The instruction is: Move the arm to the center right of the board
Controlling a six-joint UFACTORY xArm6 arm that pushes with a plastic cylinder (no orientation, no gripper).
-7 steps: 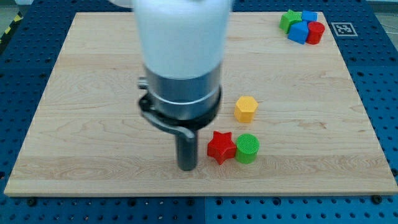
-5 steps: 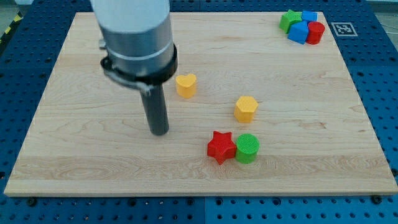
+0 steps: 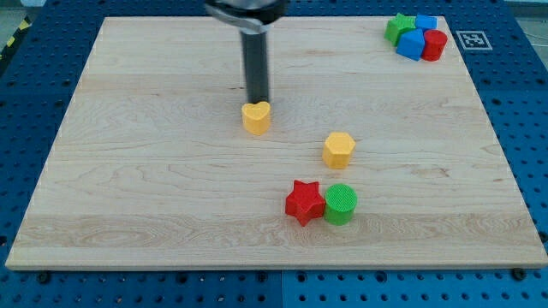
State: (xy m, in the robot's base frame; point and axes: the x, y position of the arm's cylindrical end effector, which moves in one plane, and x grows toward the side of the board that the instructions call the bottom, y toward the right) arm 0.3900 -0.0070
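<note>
Half a second has carried my tip (image 3: 257, 100) from the tabletop's (image 3: 128, 214) left half up to just behind the yellow heart block (image 3: 255, 117), toward the top edge. No jaws exist here. Center right remains well apart, unreached.

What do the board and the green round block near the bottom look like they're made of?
The board looks like pale wood with a smooth finish: grain lines run along its length. The green round block looks like matte plastic, possibly printed, judging by fine ridges on its top, though I can't be sure.
</note>
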